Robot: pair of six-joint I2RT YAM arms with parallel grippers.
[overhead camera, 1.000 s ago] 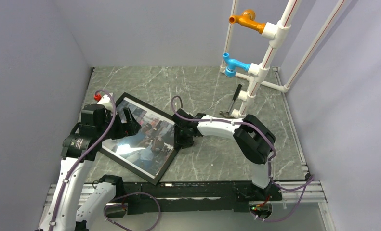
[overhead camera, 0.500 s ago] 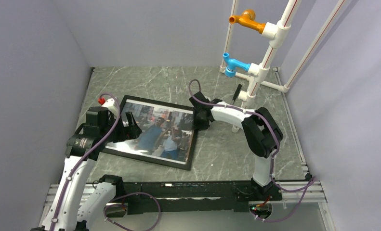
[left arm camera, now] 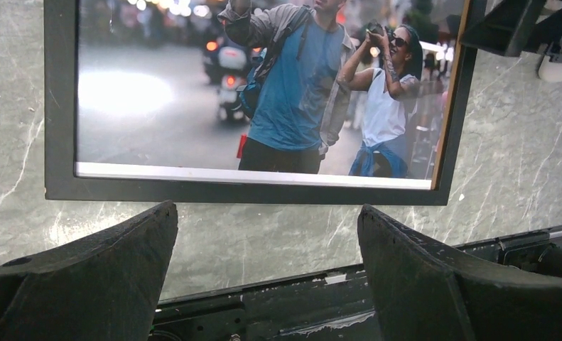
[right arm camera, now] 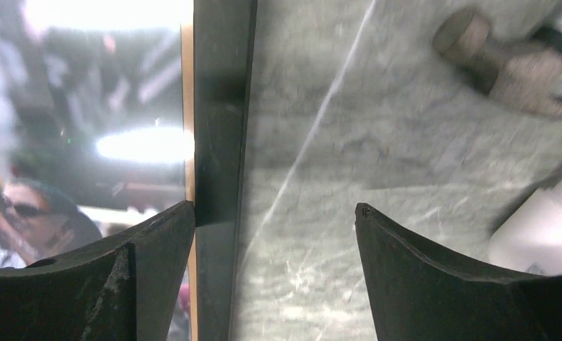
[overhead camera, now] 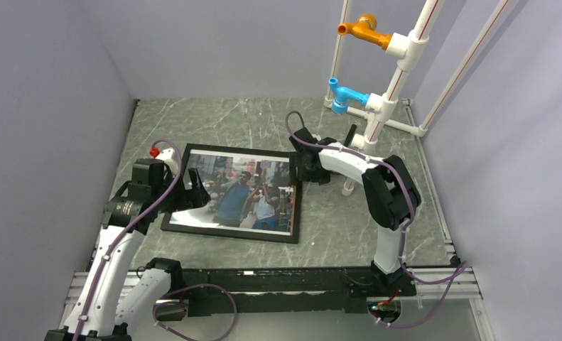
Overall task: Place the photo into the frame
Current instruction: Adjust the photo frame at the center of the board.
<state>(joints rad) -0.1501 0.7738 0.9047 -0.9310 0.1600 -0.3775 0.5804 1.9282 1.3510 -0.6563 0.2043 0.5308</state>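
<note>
Photo [overhead camera: 239, 192] of a street scene, a large colour print, lies face up inside thin-railed black rectangular frame [overhead camera: 228, 235]

The frame lies flat on the grey marble-patterned table [overhead camera: 349, 220]. Behind its far right corner stands a tall white plastic pipe rack [overhead camera: 388, 92]. The photo fills the frame's opening, with a man in a blue shirt at its middle and a bright glare toward the frame's left end.

The left gripper [overhead camera: 192, 193] hangs at the frame's left end. In the wrist view its black fingers [left arm camera: 86, 277] stand wide apart with nothing between them, and the frame lies beyond their tips. The right gripper [overhead camera: 307, 167] is at the frame's right rail, near the far corner. Its fingers [right arm camera: 107, 277] are spread too: the rail runs just inside the left finger, and bare table fills the rest of the gap. Whether that finger touches the rail cannot be told.

A dark-handled hammer [overhead camera: 343, 150] rests right of the frame, at the rack's foot. On the rack, above and behind the frame, sit a blue pipe fitting [overhead camera: 343, 94] and an orange pipe fitting [overhead camera: 363, 28]. A small red cap [overhead camera: 153, 151] shows beside the frame's far left corner.
</note>
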